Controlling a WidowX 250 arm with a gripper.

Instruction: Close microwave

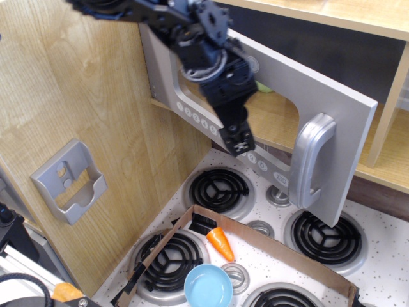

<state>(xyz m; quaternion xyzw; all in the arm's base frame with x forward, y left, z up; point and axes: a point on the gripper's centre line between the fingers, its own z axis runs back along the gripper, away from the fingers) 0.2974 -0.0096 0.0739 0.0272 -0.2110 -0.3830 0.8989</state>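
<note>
The microwave is a wooden compartment (383, 150) with a wide silver-grey door (335, 99) hinged on the left. The door stands partly open, its free right edge swung out from the shelf. Its chunky grey loop handle (310, 167) faces me, and a row of round white buttons (198, 118) runs along its lower edge. A green toy (262, 87) shows through the clear window. My black gripper (238, 143) points down in front of the door's lower middle, close against its face, left of the handle. Its fingers look shut and hold nothing.
A small grey holder (69, 182) hangs on the wooden wall at left. Below is a toy stove with black coil burners (220, 190). An open cardboard tray (268, 242) lies on it, with an orange carrot (220, 243) inside and a blue bowl (208, 288) by its front edge.
</note>
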